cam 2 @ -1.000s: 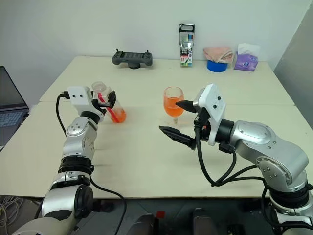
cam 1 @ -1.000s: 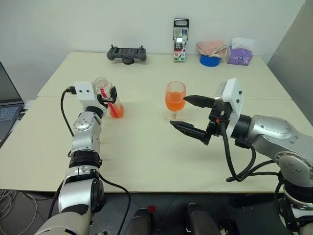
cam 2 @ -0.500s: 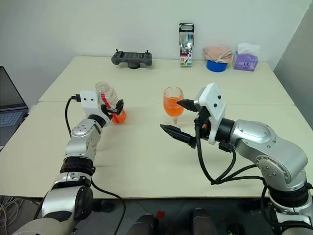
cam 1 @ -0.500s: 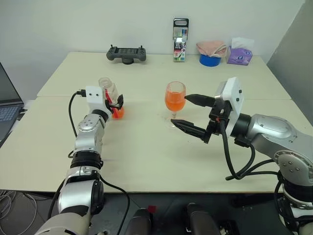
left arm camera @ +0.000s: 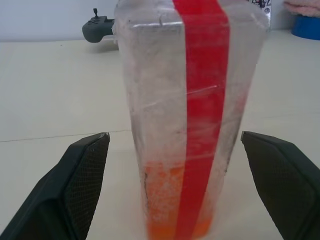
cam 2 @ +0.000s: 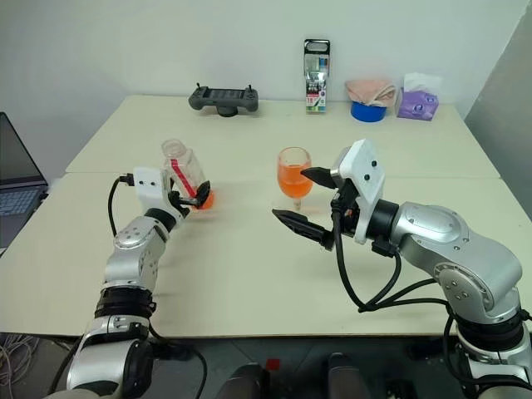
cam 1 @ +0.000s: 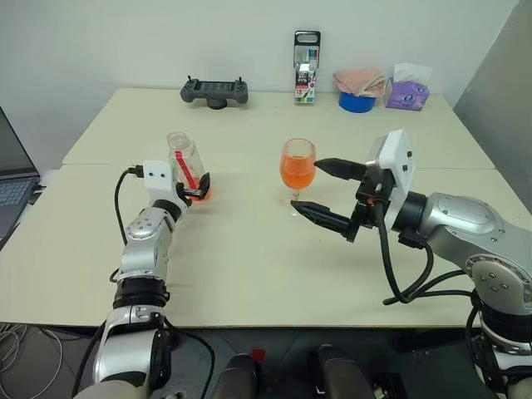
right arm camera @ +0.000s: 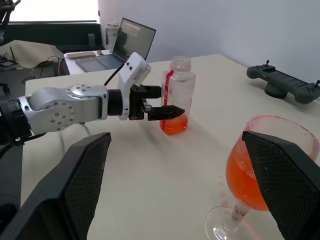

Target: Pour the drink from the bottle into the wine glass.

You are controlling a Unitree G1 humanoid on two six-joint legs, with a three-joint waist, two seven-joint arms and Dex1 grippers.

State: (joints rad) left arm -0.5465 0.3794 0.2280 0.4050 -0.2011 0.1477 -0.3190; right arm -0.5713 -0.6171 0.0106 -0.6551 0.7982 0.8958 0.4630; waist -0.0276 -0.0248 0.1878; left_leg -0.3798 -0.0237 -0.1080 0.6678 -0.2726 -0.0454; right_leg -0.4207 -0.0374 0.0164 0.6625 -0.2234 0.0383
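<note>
The bottle [cam 1: 184, 165] stands upright on the table left of centre, clear with a red stripe and a little orange drink [cam 1: 198, 194] at its bottom. My left gripper [cam 1: 199, 184] is open and level at the bottle's base. In the left wrist view the bottle [left arm camera: 190, 115] rises between the two fingers [left arm camera: 75, 185], with table showing beside it. The wine glass [cam 1: 298, 163] at the centre holds orange drink in its bowl. My right gripper [cam 1: 304, 184] is open beside the glass, one finger at the bowl, the other by the foot, and holds nothing.
Along the table's far edge lie a black game controller [cam 1: 215, 91], a tall marker pack [cam 1: 307, 56], a blue roll [cam 1: 357, 101] with a pink cloth and a purple tissue pack [cam 1: 407, 93]. A laptop [cam 1: 12, 183] stands off the left side.
The bottle has gone from tilted to upright on the table. My left gripper has sunk and drawn back towards me around it. The right arm and the glass have kept still.
</note>
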